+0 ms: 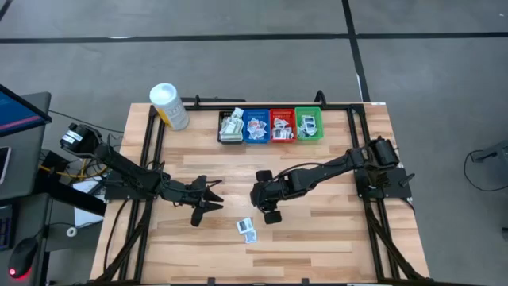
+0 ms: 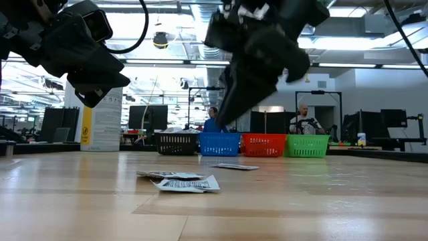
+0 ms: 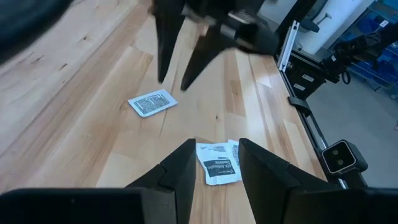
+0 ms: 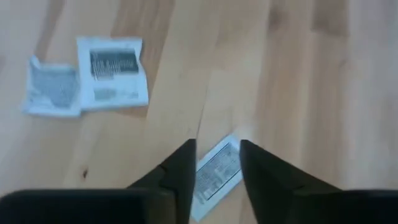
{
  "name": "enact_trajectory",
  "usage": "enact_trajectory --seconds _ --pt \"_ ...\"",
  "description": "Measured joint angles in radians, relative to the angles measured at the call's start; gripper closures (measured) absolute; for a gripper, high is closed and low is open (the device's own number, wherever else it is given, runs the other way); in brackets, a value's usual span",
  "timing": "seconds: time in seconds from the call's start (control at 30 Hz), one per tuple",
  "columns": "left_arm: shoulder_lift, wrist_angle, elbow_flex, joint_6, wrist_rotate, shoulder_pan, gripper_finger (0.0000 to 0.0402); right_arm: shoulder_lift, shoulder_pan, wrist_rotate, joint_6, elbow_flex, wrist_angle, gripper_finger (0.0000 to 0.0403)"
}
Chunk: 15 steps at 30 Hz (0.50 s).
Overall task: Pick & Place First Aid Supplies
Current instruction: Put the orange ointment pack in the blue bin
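Hovering over the middle of the desk (image 1: 317, 230), the right hand (image 4: 216, 163) pointed its fingers down with a narrow gap between them, holding nothing; one packet (image 4: 214, 174) lay flat on the wood directly beneath that gap, seemingly untouched, though the fingers hid part of it; two more packets (image 1: 247, 229) lay overlapping just beside it, toward the desk's front edge; the left hand (image 1: 208, 199) hung low to the left of them, its fingers parted and empty; along the far edge sat a black bin (image 1: 231, 127), a blue bin (image 1: 255, 125), a red bin (image 1: 282, 125) and a green bin (image 1: 309, 125), each with packets inside; a white tub (image 1: 169, 106) stood left of them.
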<state>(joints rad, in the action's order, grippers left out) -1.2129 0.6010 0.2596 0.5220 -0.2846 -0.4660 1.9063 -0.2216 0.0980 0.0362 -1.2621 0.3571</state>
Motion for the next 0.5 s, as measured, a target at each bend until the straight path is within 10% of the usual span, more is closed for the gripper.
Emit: enact_trajectory --seconds 0.5 --pt "0.000 0.001 0.000 0.000 0.000 0.000 0.0280 0.184 0.016 -0.043 -0.165 -0.007 0.021 0.0164"
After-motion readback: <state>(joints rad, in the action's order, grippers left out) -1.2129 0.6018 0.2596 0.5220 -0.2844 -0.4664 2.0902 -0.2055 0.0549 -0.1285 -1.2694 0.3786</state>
